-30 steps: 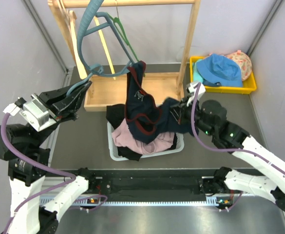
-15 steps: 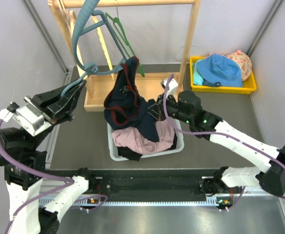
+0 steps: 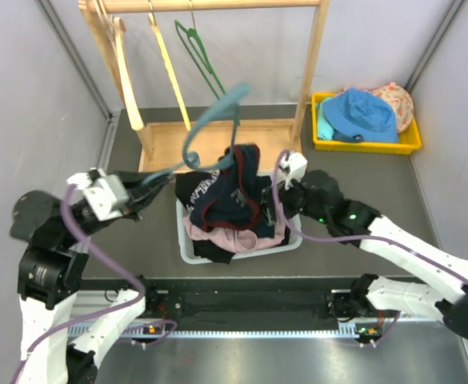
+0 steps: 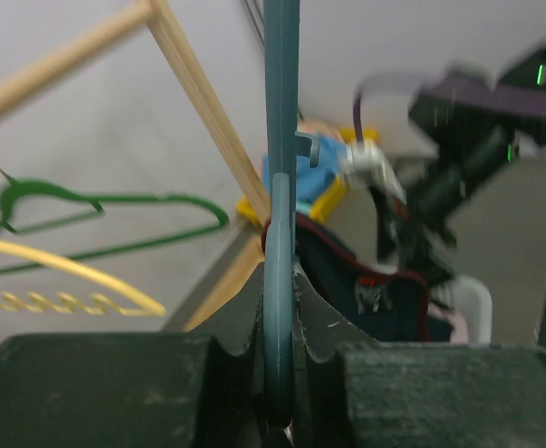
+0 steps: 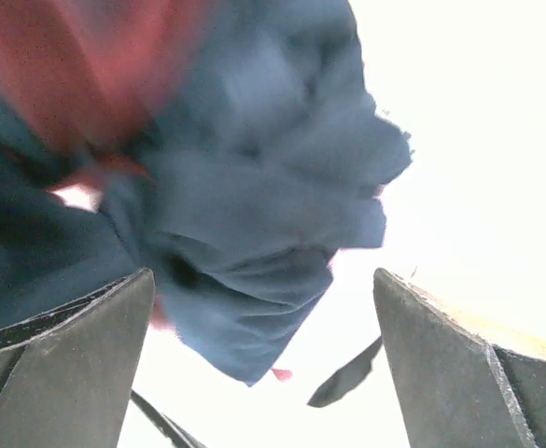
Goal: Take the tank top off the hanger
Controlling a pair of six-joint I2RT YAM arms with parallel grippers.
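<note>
My left gripper point(image 3: 152, 190) is shut on the lower bar of the teal hanger point(image 3: 208, 126), which slants up over the basket; in the left wrist view the hanger point(image 4: 280, 215) runs edge-on between my fingers. The navy tank top with red trim point(image 3: 227, 192) lies bunched on the clothes pile, its top edge touching the hanger's lower end; I cannot tell whether a strap is still hooked. My right gripper point(image 3: 274, 202) stands open just right of the tank top. In the right wrist view the tank top point(image 5: 254, 196) hangs loose ahead of the spread fingers point(image 5: 63, 369).
A white basket point(image 3: 187, 250) holds pink and dark clothes. The wooden rack point(image 3: 312, 56) behind carries a green hanger point(image 3: 205, 58), a yellow hanger point(image 3: 166, 64) and a wooden one point(image 3: 126, 76). A yellow bin point(image 3: 410, 142) with hats sits back right.
My right gripper has opened and let go of the tank top, which dropped onto the pile. My left arm swung the teal hanger down and right, toward the basket.
</note>
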